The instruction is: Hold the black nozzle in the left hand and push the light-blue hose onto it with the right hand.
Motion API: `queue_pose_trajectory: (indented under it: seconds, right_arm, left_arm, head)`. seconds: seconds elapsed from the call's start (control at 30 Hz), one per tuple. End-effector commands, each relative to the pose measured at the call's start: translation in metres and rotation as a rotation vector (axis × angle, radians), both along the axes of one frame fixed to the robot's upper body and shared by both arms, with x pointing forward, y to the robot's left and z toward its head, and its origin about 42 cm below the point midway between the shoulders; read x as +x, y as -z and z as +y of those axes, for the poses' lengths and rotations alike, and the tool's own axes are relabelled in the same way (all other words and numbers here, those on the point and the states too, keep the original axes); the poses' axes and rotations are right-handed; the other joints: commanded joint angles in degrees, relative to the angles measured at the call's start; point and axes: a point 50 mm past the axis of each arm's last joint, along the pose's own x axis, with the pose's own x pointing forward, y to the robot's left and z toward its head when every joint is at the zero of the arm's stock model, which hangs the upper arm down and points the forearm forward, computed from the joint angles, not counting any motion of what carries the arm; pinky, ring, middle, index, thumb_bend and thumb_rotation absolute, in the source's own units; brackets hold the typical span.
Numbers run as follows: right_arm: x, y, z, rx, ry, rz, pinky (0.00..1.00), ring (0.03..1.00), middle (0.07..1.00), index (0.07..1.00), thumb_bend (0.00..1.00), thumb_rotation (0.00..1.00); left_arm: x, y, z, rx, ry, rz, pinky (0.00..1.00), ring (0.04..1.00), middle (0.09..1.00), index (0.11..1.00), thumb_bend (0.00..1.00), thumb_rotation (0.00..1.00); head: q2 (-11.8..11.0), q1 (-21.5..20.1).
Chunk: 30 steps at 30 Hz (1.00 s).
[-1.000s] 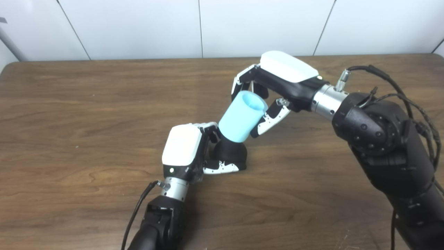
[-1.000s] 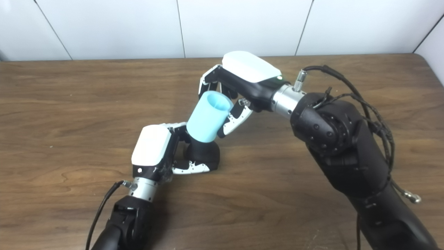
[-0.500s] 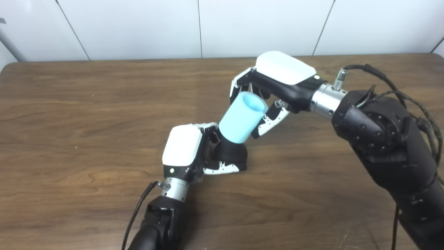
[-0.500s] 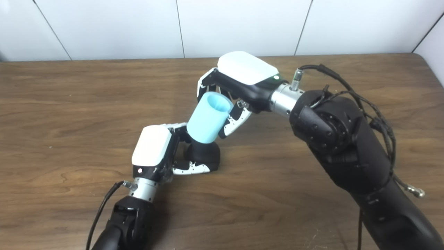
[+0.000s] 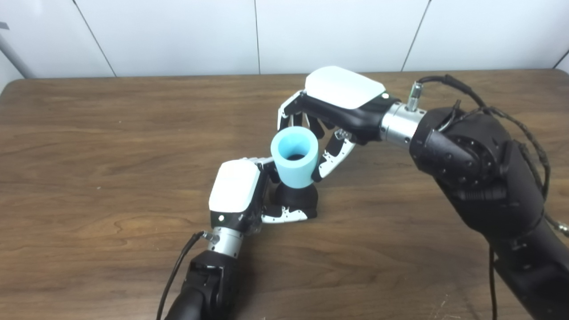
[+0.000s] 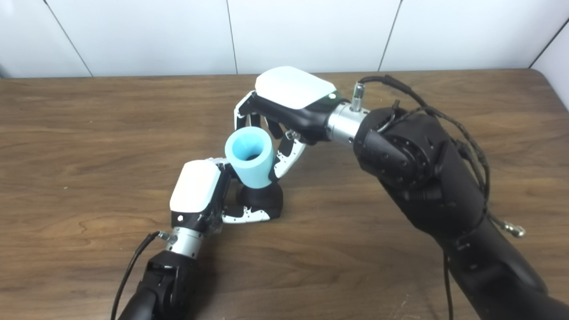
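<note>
The right hand (image 5: 326, 113) is closed around the hose (image 5: 294, 156), its fingers (image 5: 284, 116) curled behind it and the thumb pressing its right side. The left hand (image 5: 240, 189) grips the nozzle (image 5: 295, 200), which stands on the desk (image 5: 89, 155) near the middle of the frame. The hose is a short light-blue tube, nearly upright, with its open mouth facing up. Its lower end sits on the nozzle top; how deep it is pushed I cannot tell.

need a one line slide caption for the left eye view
Left hand steadies the black nozzle on the table while the right hand seats the light-blue hose on it.
</note>
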Motion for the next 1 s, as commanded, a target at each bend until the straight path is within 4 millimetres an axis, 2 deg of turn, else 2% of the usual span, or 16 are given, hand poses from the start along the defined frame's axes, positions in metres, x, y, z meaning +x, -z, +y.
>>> queue_pose_trajectory:
  seconds: [0.0, 0.07, 0.17, 0.33, 0.37, 0.43, 0.5, 0.53, 0.6, 0.63, 0.67, 0.73, 0.77, 0.97]
  right_arm:
    - [-0.005, -0.033, 0.002, 0.001, -0.017, -0.112, 0.23, 0.337, 0.467, 0.535, 0.51, 0.0]
    - [-0.004, -0.038, 0.001, -0.019, -0.019, -0.125, 0.24, 0.349, 0.481, 0.532, 0.51, 0.0]
    - [-0.002, -0.043, 0.001, -0.04, -0.018, -0.146, 0.19, 0.321, 0.447, 0.536, 0.51, 0.0]
    - [-0.001, -0.043, -0.002, -0.06, -0.008, -0.161, 0.19, 0.329, 0.458, 0.537, 0.51, 0.0]
    - [-0.001, -0.042, -0.002, -0.067, -0.005, -0.159, 0.19, 0.385, 0.456, 0.518, 0.51, 0.0]
    - [-0.001, -0.04, -0.003, -0.067, 0.009, -0.14, 0.18, 0.432, 0.435, 0.508, 0.52, 0.0]
    - [-0.001, -0.038, -0.005, -0.06, 0.024, -0.124, 0.21, 0.443, 0.455, 0.498, 0.52, 0.0]
    - [-0.001, -0.037, -0.006, -0.058, 0.028, -0.117, 0.23, 0.403, 0.492, 0.505, 0.51, 0.0]
    - [-0.001, -0.034, -0.009, -0.047, 0.03, -0.094, 0.25, 0.437, 0.474, 0.497, 0.52, 0.0]
    - [-0.001, -0.032, -0.01, -0.045, 0.029, -0.09, 0.25, 0.398, 0.484, 0.517, 0.52, 0.0]
    - [-0.001, -0.03, -0.012, -0.046, 0.025, -0.093, 0.24, 0.417, 0.454, 0.52, 0.52, 0.0]
    - [0.001, -0.027, -0.014, -0.051, 0.023, -0.097, 0.14, 0.232, 0.469, 0.494, 0.53, 0.0]
    - [0.001, -0.026, -0.014, -0.055, 0.023, -0.1, 0.12, 0.193, 0.47, 0.491, 0.53, 0.0]
    - [0.005, -0.026, -0.017, -0.097, 0.027, -0.082, 0.1, 0.171, 0.478, 0.489, 0.53, 0.0]
  left_arm:
    - [-0.001, 0.013, -0.002, 0.053, -0.003, 0.063, 0.6, 0.544, 0.49, 0.483, 0.53, 0.0]
    - [-0.001, 0.014, -0.003, 0.05, -0.003, 0.065, 0.6, 0.547, 0.49, 0.483, 0.53, 0.0]
    - [-0.001, 0.015, -0.004, 0.047, -0.003, 0.065, 0.6, 0.544, 0.488, 0.483, 0.53, 0.0]
    - [-0.002, 0.016, -0.005, 0.048, -0.005, 0.066, 0.59, 0.538, 0.486, 0.485, 0.53, 0.0]
    - [-0.002, 0.016, -0.005, 0.046, -0.006, 0.069, 0.59, 0.54, 0.487, 0.484, 0.53, 0.0]
    - [-0.002, 0.016, -0.005, 0.044, -0.008, 0.072, 0.6, 0.548, 0.487, 0.485, 0.53, 0.0]
    - [-0.002, 0.015, -0.004, 0.044, -0.01, 0.071, 0.61, 0.551, 0.488, 0.484, 0.53, 0.0]
    - [-0.002, 0.015, -0.004, 0.043, -0.01, 0.07, 0.61, 0.551, 0.489, 0.483, 0.53, 0.0]
    - [-0.002, 0.015, -0.004, 0.044, -0.011, 0.071, 0.61, 0.553, 0.492, 0.482, 0.53, 0.0]
    - [-0.002, 0.015, -0.004, 0.045, -0.011, 0.07, 0.61, 0.552, 0.493, 0.481, 0.53, 0.0]
    - [-0.002, 0.015, -0.004, 0.045, -0.011, 0.069, 0.6, 0.55, 0.493, 0.482, 0.53, 0.0]
    - [-0.002, 0.015, -0.004, 0.041, -0.01, 0.069, 0.6, 0.549, 0.492, 0.482, 0.53, 0.0]
    - [-0.002, 0.015, -0.004, 0.039, -0.01, 0.07, 0.6, 0.552, 0.492, 0.482, 0.53, 0.0]
    - [-0.002, 0.014, -0.004, 0.041, -0.017, 0.074, 0.62, 0.566, 0.494, 0.481, 0.53, 0.0]
  head:
    - [-0.06, 0.11]
    - [-0.05, 0.16]
    - [-0.17, 0.0]
    - [-0.18, 0.09]
    - [-0.17, 0.14]
    - [-0.17, 0.14]
    - [-0.2, 0.13]
    - [-0.2, 0.13]
    - [-0.2, 0.13]
    - [-0.2, 0.13]
    - [-0.2, 0.13]
    - [-0.2, 0.13]
    - [-0.2, 0.13]
    - [-0.29, 0.27]
